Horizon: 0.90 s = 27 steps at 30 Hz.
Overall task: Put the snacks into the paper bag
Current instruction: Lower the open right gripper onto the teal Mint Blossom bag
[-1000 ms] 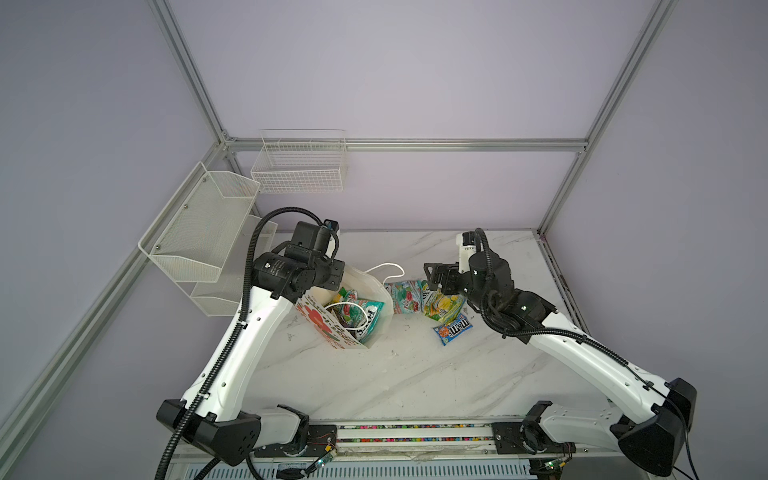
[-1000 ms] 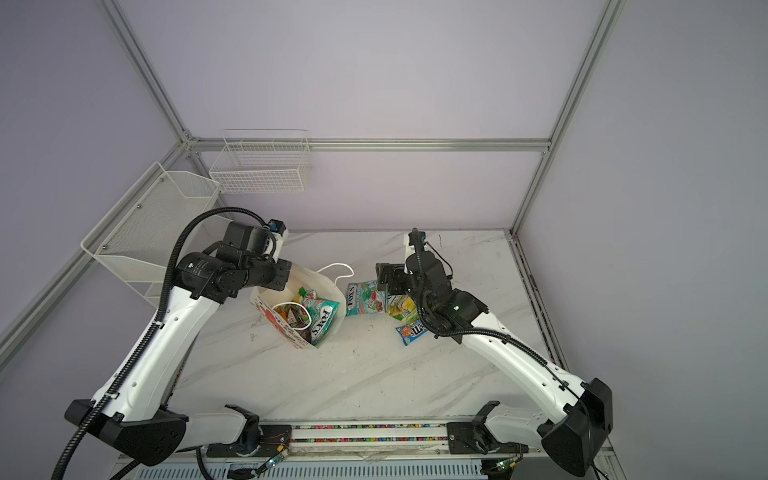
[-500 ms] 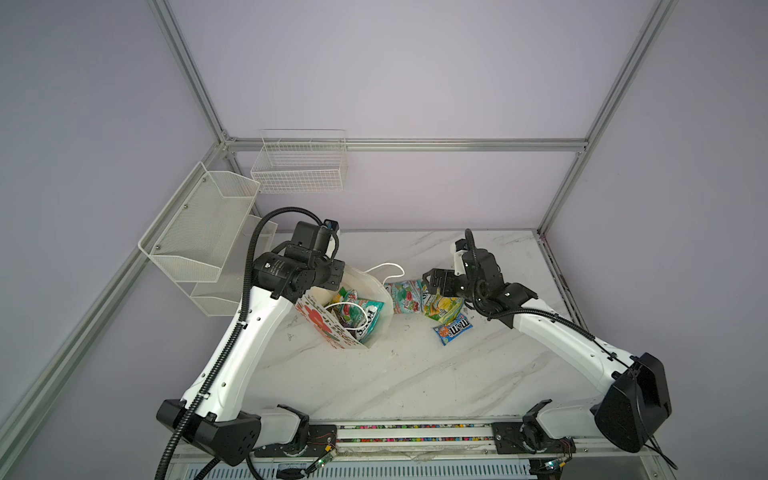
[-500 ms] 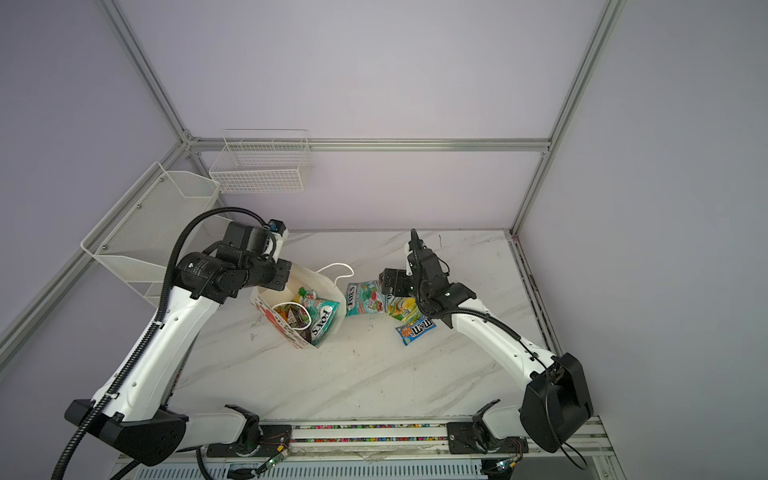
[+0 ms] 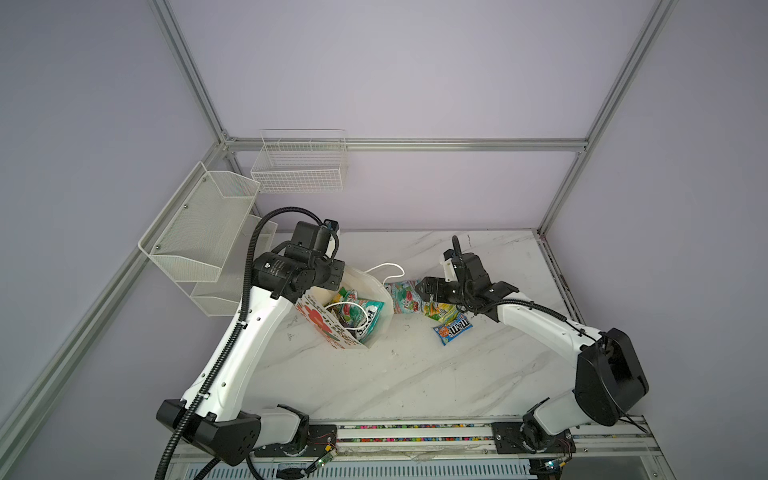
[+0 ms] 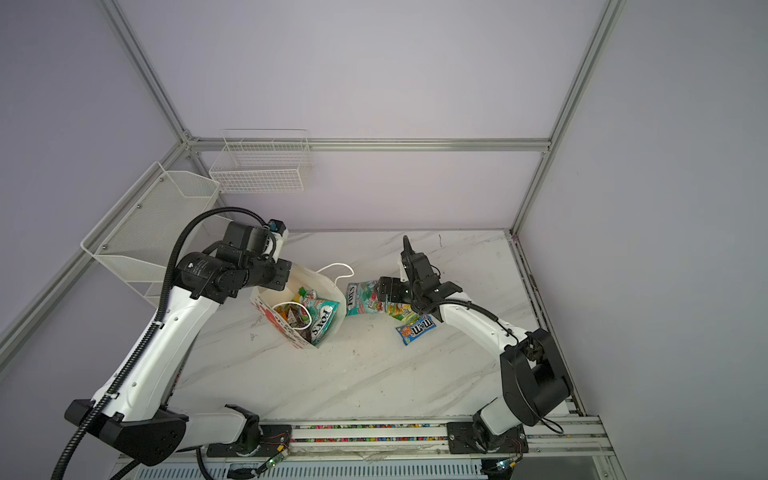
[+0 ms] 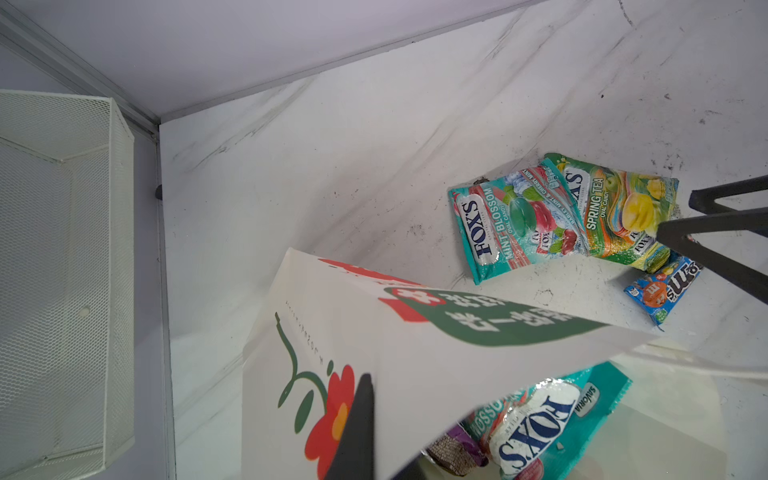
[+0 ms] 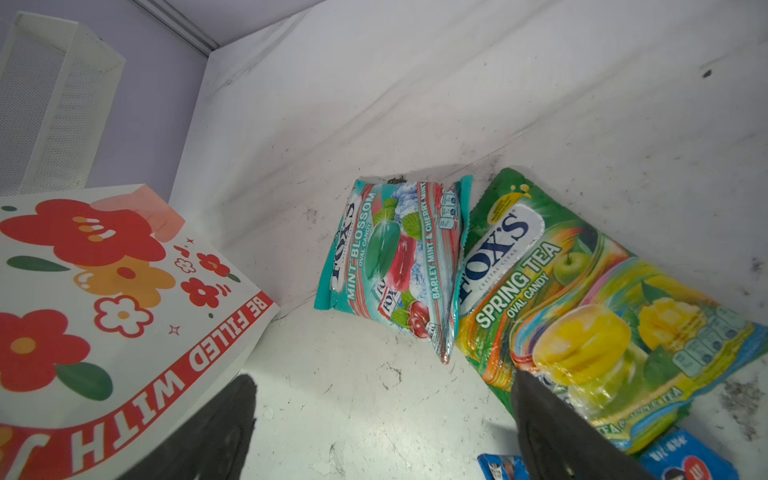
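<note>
The white paper bag with red flowers stands open at mid-table. My left gripper is shut on its back wall, one finger outside. Inside lie a teal FOX'S packet, a green-yellow one and a dark wrapper. Right of the bag, three snacks lie on the table: a teal-red FOX'S packet, a green-yellow FOX'S packet and a blue m&m's packet. My right gripper hangs open just above them, one finger over the green-yellow packet's edge, nothing between the jaws.
White wire baskets hang on the left wall and the back wall. The bag's cord handle loops onto the table behind it. A rail runs along the table's front edge.
The right arm's elbow has dropped back toward its base, and its open gripper has sunk a good way toward the packets. The left arm and the bag have not moved.
</note>
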Tool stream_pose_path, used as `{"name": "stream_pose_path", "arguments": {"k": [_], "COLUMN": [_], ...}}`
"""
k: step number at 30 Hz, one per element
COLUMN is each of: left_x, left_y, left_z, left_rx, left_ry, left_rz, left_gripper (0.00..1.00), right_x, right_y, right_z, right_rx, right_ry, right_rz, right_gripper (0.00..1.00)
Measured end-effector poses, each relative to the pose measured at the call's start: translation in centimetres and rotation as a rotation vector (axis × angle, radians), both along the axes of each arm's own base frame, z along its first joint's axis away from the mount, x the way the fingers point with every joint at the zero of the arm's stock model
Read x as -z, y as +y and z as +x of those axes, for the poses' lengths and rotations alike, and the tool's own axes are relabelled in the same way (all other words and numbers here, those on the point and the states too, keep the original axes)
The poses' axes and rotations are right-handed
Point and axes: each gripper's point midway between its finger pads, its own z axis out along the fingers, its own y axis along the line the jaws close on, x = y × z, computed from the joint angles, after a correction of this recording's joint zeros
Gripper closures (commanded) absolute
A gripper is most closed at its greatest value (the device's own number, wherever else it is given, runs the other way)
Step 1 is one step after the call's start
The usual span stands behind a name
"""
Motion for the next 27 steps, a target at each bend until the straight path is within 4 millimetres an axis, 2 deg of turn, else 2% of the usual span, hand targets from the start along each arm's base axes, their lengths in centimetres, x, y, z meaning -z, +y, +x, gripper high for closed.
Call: {"name": "stream_pose_path", "arguments": {"k": [7, 15, 27], "left_x": [-0.1, -0.1, -0.1], "left_y": [0.0, 0.0, 0.0], "left_z": [-0.1, -0.1, -0.1], "left_rx": [0.000, -0.001, -0.001], "left_ry": [-0.002, -0.002, -0.003], "left_rz": [-0.001, -0.001, -0.001], "left_gripper": [1.00, 1.00, 1.00], "right_x": [3.0, 6.5, 8.1], "right_y": [0.9, 1.1, 2.8], "right_z": [0.4, 0.8, 2.4], "right_rx": [-0.028, -0.031, -0.060], "right_ry": [0.058, 0.127, 0.147], "right_rz": [-0.003, -0.031, -0.009], "right_gripper": [0.10, 0.16, 0.26]}}
